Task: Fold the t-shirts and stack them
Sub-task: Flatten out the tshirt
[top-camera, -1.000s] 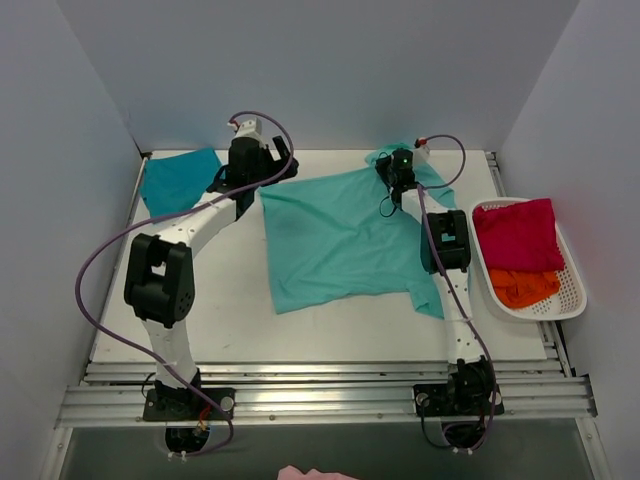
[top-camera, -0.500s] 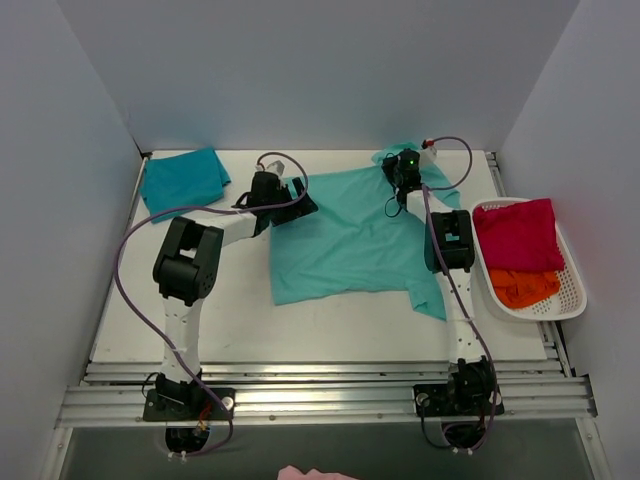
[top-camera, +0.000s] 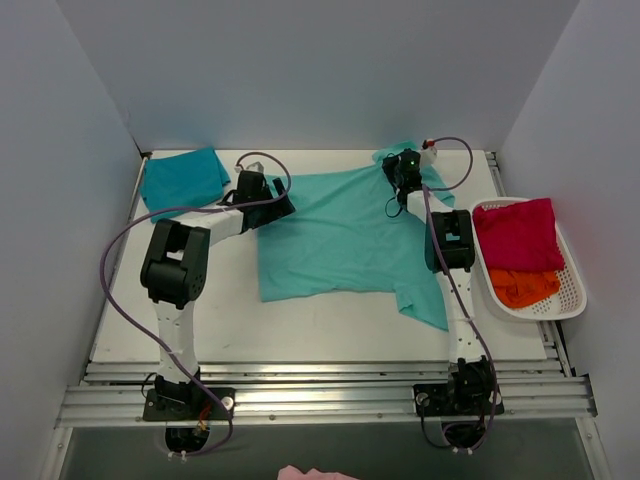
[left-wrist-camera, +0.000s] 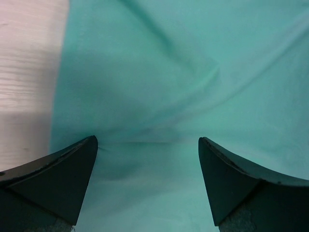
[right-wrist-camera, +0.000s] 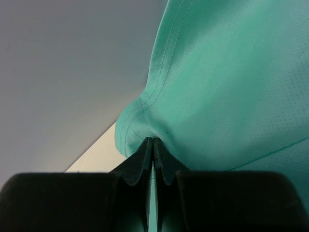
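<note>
— White tabletop [top-camera: 330, 325], pale grey walls [top-camera: 330, 70] closing it in. Where is the mint-green t-shirt [top-camera: 340, 240] lying?
— It is lying spread across the middle and reaching the far edge, with one sleeve trailing near right. The teal-blue t-shirt [top-camera: 182, 178] is sitting folded in the far left corner.
— How is the left arm [top-camera: 175, 270] posing?
— It is bending sharply at the elbow, with the forearm reaching far and right. The left gripper [left-wrist-camera: 147, 140] is hanging at the mint shirt's far left edge, fingers [left-wrist-camera: 58, 179] spread wide over the cloth. Whether they are touching it, I cannot tell.
— And the right arm [top-camera: 447, 245]?
— It is stretching almost straight toward the far side, over the shirt's right part. The right gripper [right-wrist-camera: 153, 142] is pinching the hem, fingers pressed together on a bunched fold.
— Anything else?
— A white basket [top-camera: 572, 300] is sitting at the right, holding red cloth [top-camera: 518, 235] and orange cloth [top-camera: 522, 285].
</note>
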Controlling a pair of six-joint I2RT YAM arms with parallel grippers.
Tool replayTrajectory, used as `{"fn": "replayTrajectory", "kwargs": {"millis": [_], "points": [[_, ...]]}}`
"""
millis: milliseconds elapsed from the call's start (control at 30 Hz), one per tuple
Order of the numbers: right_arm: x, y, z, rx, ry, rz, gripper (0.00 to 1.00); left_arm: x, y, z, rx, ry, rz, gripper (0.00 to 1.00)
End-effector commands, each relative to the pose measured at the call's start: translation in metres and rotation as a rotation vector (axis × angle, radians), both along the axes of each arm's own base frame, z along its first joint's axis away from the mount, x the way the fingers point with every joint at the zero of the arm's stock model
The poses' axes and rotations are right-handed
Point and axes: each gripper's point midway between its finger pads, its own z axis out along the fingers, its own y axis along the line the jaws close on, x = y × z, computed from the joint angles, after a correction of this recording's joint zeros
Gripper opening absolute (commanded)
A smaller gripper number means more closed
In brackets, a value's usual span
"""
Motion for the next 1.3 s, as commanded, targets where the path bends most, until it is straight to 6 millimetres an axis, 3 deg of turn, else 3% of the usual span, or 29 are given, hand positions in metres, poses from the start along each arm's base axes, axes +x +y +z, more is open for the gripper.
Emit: {"fn": "replayTrajectory", "kwargs": {"millis": [0,100,300,467,500,533,567,600,633,667,733,767,867,933,1033,1067,1100,1133,1167,1200,1233,1267], "points": [[-0.01,-0.016,-0.037,-0.022,0.091,-0.029,0.0,-0.015,0.043,-0.012,0.106,0.077,0.07,0.97],[-0.01,-0.016,-0.037,-0.02,0.089,-0.029,0.0,-0.015,0.043,-0.012,0.104,0.075,0.069,0.97],[-0.011,-0.014,-0.038,-0.019,0.089,-0.025,0.0,-0.007,0.041,0.013,0.085,0.005,0.072,0.97],[-0.008,-0.012,-0.034,-0.021,0.07,-0.011,0.02,0.003,0.036,0.064,0.044,-0.121,0.056,0.96],[-0.007,-0.006,-0.028,-0.014,0.046,0.021,0.25,0.005,0.03,0.077,0.016,-0.153,0.032,0.96],[-0.006,-0.003,-0.023,-0.009,0.029,0.036,0.42,0.011,0.028,0.094,0.006,-0.2,0.026,0.97],[-0.005,-0.001,-0.008,-0.01,0.002,0.058,0.73,0.011,0.027,0.112,-0.004,-0.241,0.021,0.96],[-0.002,0.001,0.008,-0.016,-0.041,0.064,0.94,0.013,0.026,0.125,-0.012,-0.279,0.018,0.96],[-0.006,0.002,0.012,-0.021,-0.048,0.074,1.0,0.013,0.026,0.145,-0.02,-0.322,0.015,0.96],[-0.005,0.007,0.043,-0.036,-0.094,0.091,1.0,0.013,0.028,0.155,-0.014,-0.346,0.019,0.96],[-0.008,0.013,0.076,-0.049,-0.146,0.114,1.0,0.012,0.031,0.18,-0.008,-0.401,0.015,0.95],[-0.015,0.018,0.105,-0.056,-0.177,0.125,1.0,0.011,0.032,0.188,-0.004,-0.419,0.014,0.95],[-0.039,0.025,0.152,-0.1,-0.215,0.127,1.0,0.001,0.039,0.203,0.021,-0.438,0.016,0.94],[-0.062,0.022,0.171,-0.114,-0.21,0.117,1.0,-0.005,0.05,0.209,0.061,-0.444,0.054,0.94],[-0.091,0.018,0.185,-0.141,-0.18,0.094,1.0,-0.023,0.06,0.21,0.072,-0.414,0.074,0.94],[-0.108,0.016,0.212,-0.145,-0.192,0.09,1.0,-0.029,0.058,0.214,0.051,-0.423,0.067,0.94],[-0.127,0.011,0.191,-0.161,-0.129,0.064,1.0,-0.042,0.056,0.196,0.032,-0.384,0.06,0.94],[-0.146,0.002,0.224,-0.17,-0.164,0.017,1.0,-0.053,0.05,0.209,0.003,-0.422,0.048,0.94],[-0.163,-0.003,0.223,-0.187,-0.135,-0.003,1.0,-0.061,0.048,0.205,-0.009,-0.42,0.05,0.94],[-0.184,-0.009,0.196,-0.214,-0.061,-0.024,1.0,-0.079,0.048,0.194,-0.023,-0.395,0.056,0.94],[-0.201,-0.018,0.197,-0.234,-0.038,-0.083,1.0,-0.091,0.038,0.186,-0.03,-0.381,0.039,0.94],[-0.227,-0.025,0.214,-0.233,-0.036,-0.113,1.0,-0.1,0.033,0.183,-0.044,-0.382,0.037,0.94]]}}
